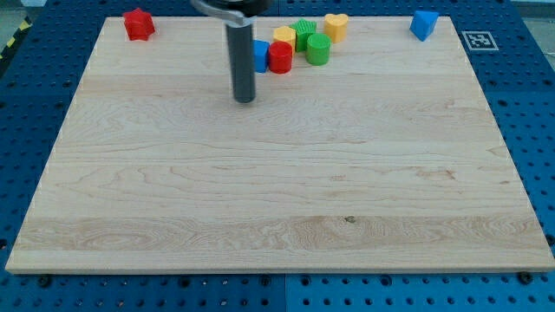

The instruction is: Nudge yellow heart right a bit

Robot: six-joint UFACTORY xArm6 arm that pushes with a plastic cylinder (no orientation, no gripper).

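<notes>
yellow heart (336, 25) up-right, well apart from my tip (246, 100).

Open tabletop (277, 199) across the view's middle and bottom; along the top edge, clustered red cylinder (279, 57), green cylinder (317, 49), yellow heart (336, 26) blocking passage.

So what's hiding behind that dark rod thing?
A blue block peeks out on the view's right of the dark rod; its shape and left part are covered. A red cylinder block sits beside it. My tip touches no block.
</notes>
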